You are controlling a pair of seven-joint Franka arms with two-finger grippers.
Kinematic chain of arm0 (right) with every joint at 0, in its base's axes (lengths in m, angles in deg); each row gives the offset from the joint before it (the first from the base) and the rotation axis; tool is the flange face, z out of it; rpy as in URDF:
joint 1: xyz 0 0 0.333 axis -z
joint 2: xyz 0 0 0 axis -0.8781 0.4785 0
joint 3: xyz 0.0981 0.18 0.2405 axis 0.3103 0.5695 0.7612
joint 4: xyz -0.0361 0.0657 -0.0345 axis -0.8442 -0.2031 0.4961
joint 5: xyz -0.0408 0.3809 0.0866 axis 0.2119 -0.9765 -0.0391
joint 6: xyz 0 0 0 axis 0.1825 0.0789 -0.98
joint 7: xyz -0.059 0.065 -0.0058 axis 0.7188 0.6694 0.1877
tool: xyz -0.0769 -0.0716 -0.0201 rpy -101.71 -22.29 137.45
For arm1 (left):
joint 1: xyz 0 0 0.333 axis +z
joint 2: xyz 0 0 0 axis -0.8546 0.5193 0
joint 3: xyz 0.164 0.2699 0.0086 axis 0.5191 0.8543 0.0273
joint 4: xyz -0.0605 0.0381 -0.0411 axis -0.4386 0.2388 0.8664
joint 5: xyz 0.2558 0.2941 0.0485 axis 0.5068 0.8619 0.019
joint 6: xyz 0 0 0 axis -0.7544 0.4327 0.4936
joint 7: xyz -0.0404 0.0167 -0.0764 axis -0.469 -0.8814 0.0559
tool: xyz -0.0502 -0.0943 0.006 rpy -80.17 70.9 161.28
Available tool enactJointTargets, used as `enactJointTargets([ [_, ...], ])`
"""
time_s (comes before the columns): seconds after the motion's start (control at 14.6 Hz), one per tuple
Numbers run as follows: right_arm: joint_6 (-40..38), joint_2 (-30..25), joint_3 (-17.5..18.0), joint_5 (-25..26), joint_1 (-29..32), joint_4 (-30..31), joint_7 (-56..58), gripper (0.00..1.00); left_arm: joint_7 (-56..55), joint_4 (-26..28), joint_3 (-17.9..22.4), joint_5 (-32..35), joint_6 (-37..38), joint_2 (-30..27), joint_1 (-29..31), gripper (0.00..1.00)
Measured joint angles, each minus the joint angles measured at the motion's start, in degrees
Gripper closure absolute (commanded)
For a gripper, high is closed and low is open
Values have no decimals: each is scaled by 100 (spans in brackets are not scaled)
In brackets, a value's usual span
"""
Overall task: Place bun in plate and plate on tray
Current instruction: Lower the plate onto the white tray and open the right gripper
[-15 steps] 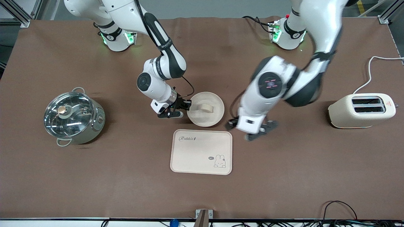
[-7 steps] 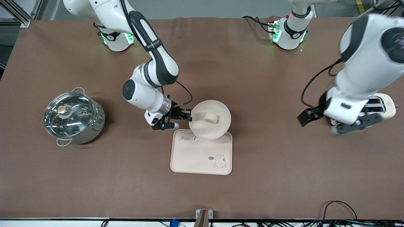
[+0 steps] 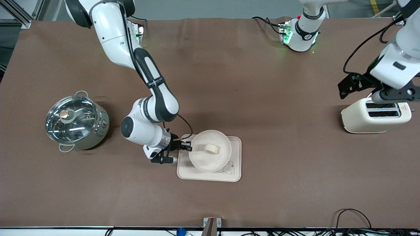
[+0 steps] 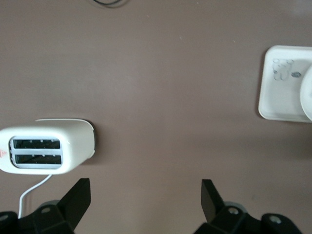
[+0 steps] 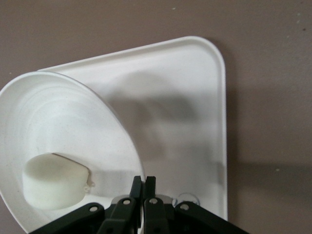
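Observation:
My right gripper (image 3: 187,147) is shut on the rim of the round cream plate (image 3: 206,158) and holds it over the cream rectangular tray (image 3: 237,146). The small pale bun (image 3: 211,149) lies in the plate. In the right wrist view the shut gripper (image 5: 144,183) pinches the plate's (image 5: 63,126) rim, with the bun (image 5: 53,181) inside and the plate's shadow on the tray (image 5: 195,97). My left gripper (image 3: 370,89) is open and empty, up over the toaster's end of the table. It also shows in the left wrist view (image 4: 145,190).
A cream toaster (image 3: 375,115) with a white cable (image 3: 384,73) stands at the left arm's end of the table and also shows in the left wrist view (image 4: 46,146). A steel pot with a glass lid (image 3: 76,122) stands at the right arm's end.
My right gripper lifted the plate with the bun off the table and carried it toward the front camera, over the tray. My left arm swung away from the plate to over the toaster.

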Motion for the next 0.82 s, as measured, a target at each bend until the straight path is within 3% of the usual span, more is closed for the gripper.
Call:
enactJointTargets([
  [0.27,28,252,55,34,-95,-143,-4,100,243,701,571,-163,20,-667,-358,0],
  [0.82,40,439,22,59,-6,-358,-4,99,278,1000,593,-186,22,-864,-379,0],
])
